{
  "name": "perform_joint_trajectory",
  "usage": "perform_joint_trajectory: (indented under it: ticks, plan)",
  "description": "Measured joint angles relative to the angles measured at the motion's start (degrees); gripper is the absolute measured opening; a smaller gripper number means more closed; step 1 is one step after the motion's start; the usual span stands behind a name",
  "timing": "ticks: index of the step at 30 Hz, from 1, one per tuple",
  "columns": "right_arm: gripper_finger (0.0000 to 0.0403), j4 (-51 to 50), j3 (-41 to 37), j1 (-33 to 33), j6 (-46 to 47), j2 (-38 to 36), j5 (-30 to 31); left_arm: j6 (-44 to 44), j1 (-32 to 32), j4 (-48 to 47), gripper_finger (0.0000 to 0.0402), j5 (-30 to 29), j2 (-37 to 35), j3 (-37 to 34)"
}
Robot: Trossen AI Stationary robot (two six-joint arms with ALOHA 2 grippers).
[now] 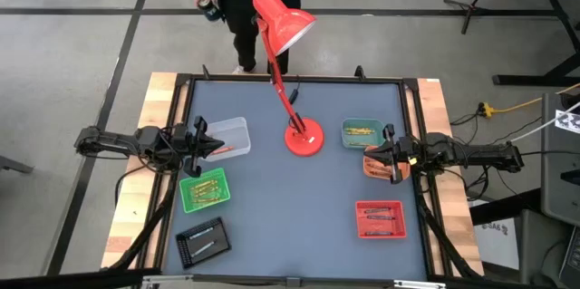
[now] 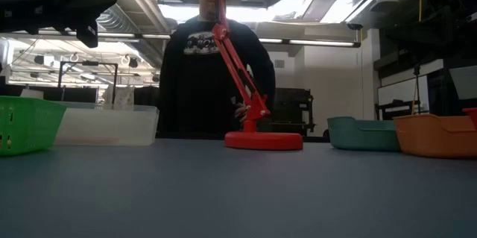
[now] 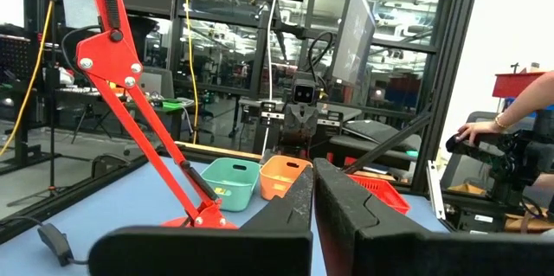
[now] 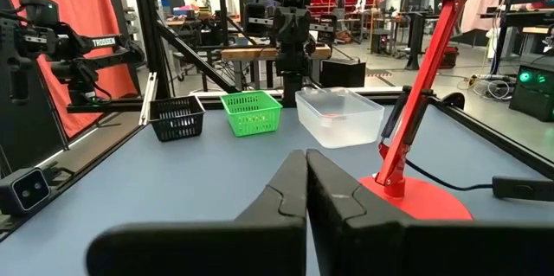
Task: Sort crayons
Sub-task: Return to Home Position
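The crayons lie sorted in small trays on the blue-grey table. Yellow sticks [image 1: 207,188] are in the green basket [image 1: 188,195], several sticks [image 1: 363,130] in the teal tray [image 1: 347,138], dark ones [image 1: 381,220] in the red tray [image 1: 380,205], and one orange stick [image 1: 235,150] in the clear tray [image 1: 237,126]. My left gripper [image 1: 216,148] hovers shut at the table's left side, beside the clear tray, with nothing in it. My right gripper [image 1: 370,156] hovers shut over the orange tray [image 1: 372,169] at the right, also with nothing in it. Both point level toward the middle.
A red desk lamp stands on its round base [image 1: 304,139] mid-table, and its arm leans toward the far edge. A black basket [image 1: 202,241] sits near the front left corner. A person [image 2: 212,66] stands at the far edge. Bare table lies in the middle and front.
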Motion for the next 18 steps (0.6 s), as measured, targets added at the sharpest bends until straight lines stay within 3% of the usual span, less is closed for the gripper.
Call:
perform_joint_trajectory:
  ticks: [18]
  plan:
    - [0.0,-0.1,0.0,2.0,0.1,0.0,0.1,0.0,0.0,0.0,0.0,0.0,0.0,0.0]
